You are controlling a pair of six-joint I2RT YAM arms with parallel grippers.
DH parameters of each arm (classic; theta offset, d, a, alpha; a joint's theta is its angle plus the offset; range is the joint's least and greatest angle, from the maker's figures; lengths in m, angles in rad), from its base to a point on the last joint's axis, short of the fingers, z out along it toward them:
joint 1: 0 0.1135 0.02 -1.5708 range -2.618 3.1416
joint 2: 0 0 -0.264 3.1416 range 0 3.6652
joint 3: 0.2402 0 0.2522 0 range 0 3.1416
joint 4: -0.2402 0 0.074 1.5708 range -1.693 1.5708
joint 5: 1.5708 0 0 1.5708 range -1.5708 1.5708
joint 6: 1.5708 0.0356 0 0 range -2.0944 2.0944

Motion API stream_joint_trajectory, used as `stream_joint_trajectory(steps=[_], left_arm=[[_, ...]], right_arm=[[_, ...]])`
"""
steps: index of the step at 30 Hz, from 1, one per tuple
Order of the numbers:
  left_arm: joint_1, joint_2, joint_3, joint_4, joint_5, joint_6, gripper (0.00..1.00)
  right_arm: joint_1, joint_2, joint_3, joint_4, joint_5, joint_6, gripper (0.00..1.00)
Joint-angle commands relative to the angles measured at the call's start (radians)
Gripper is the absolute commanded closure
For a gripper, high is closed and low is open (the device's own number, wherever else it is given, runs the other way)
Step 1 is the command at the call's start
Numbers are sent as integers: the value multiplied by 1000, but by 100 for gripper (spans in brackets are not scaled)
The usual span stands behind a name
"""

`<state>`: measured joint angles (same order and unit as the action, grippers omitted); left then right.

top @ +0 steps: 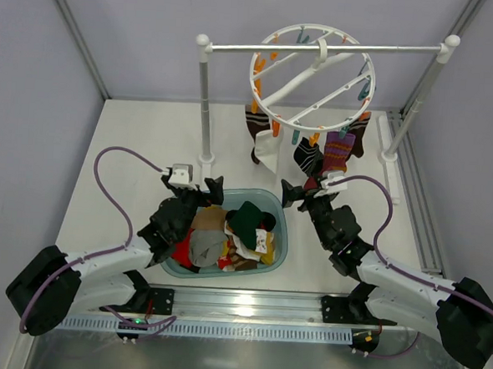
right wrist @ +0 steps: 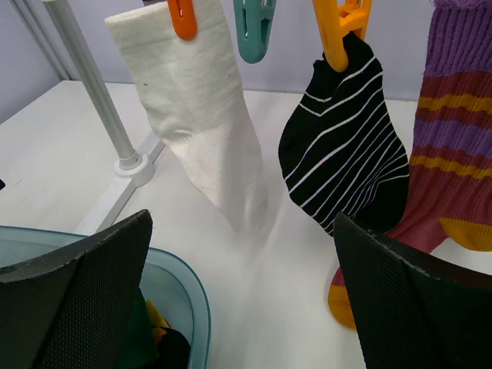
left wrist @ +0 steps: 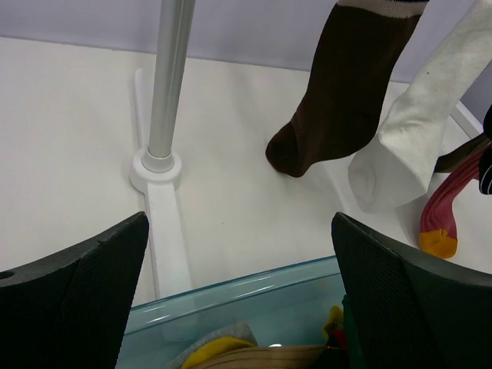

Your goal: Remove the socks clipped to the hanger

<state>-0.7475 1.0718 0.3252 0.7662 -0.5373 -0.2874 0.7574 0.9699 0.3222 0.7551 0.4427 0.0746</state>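
Observation:
The white ring hanger (top: 256,83) hangs by its hook from a rail at the back. Clipped under it are a dark brown sock (top: 255,126), a white sock (top: 268,148), a black striped sock (top: 308,157) and a purple-red striped sock (top: 339,150). My left gripper (top: 206,189) is open above the tub's far left rim, facing the brown sock (left wrist: 338,84) and white sock (left wrist: 415,131). My right gripper (top: 300,192) is open just short of the black striped sock (right wrist: 346,146), with the white sock (right wrist: 196,100) to its left and the purple-red one (right wrist: 453,115) to its right. Both grippers hold nothing.
A teal tub (top: 280,233) of mixed socks sits between the arms. The white two-post rail stand (top: 322,49) carries the hanger; its left post (top: 205,107) rises just beyond my left gripper, and its right post (top: 419,103) leans at the back right. Orange and teal clips (right wrist: 254,27) line the ring.

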Motion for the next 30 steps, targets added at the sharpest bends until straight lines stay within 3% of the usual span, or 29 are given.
stream_joint_trajectory(steps=[1,11,15,20,27,30], left_arm=[[-1,7,37,30,-6,11,0],[0,13,37,41,-7,14,0],[0,49,41,90,107,13,1],[0,271,107,247,258,10,0],[0,589,279,476,307,-27,1],[0,638,266,638,306,-44,0]], right_arm=[[5,7,43,56,16,11,0],[5,-3,38,49,19,11,0],[5,-16,34,46,17,14,0],[5,-49,21,30,22,14,0],[5,-115,-9,21,30,10,0],[5,-145,-20,7,48,1,0]])
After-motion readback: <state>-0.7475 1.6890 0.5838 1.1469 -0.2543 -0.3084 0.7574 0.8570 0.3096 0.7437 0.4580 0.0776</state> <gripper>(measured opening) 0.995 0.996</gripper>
